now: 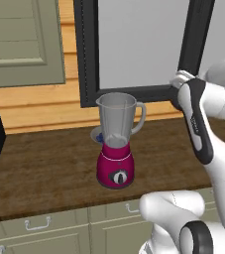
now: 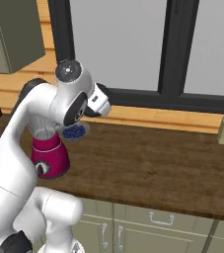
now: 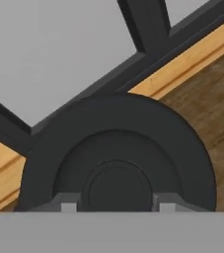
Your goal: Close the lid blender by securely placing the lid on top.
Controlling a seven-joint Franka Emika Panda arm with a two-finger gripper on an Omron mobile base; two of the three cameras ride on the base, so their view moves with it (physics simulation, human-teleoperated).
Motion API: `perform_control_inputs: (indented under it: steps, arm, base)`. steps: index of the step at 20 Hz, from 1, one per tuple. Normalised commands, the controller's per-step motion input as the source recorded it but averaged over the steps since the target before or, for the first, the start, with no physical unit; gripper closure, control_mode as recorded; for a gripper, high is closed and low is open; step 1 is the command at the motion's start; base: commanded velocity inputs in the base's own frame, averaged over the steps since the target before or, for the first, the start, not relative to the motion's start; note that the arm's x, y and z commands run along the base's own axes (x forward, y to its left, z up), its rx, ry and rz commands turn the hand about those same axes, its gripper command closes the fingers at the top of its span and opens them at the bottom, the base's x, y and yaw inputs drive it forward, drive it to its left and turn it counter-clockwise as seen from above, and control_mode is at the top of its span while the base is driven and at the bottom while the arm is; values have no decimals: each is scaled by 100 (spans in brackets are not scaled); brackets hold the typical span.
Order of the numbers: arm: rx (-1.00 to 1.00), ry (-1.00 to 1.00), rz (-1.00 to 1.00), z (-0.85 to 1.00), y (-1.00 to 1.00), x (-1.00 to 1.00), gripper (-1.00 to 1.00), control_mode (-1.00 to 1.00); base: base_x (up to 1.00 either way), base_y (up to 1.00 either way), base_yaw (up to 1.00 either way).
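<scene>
Up by the window frame, the pincer (image 3: 116,205) has its fingertips closed on the raised centre of the lid (image 3: 117,153), well apart from the blender (image 1: 116,141) standing open-topped on the tabletop (image 1: 49,168).

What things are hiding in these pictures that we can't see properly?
- The lid: the hand view's bottom band cuts off its lower half.
- The gripper: just its tips show there, on either side of the lid's raised centre; contact can't be told.
- The blender: in the right base view the arm covers its jar.
- The pale dish: in the left base view the blender hides most of it.
</scene>
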Motion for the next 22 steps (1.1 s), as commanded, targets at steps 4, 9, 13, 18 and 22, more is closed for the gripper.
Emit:
perform_control_inputs:
  steps: [4,9,13,18,22]
  arm:
    - [0,2,0,100,70,0,100,-100]
    - [0,28,2,95,82,24,100,-100]
    - [-1,38,3,24,73,49,100,-100]
    - [-8,22,2,0,52,31,100,-100]
    - [-1,3,0,-19,22,8,100,-100]
  base:
    - [0,0,0]
    - [0,0,0]
    - [0,0,0]
    - [0,0,0]
    - [0,0,0]
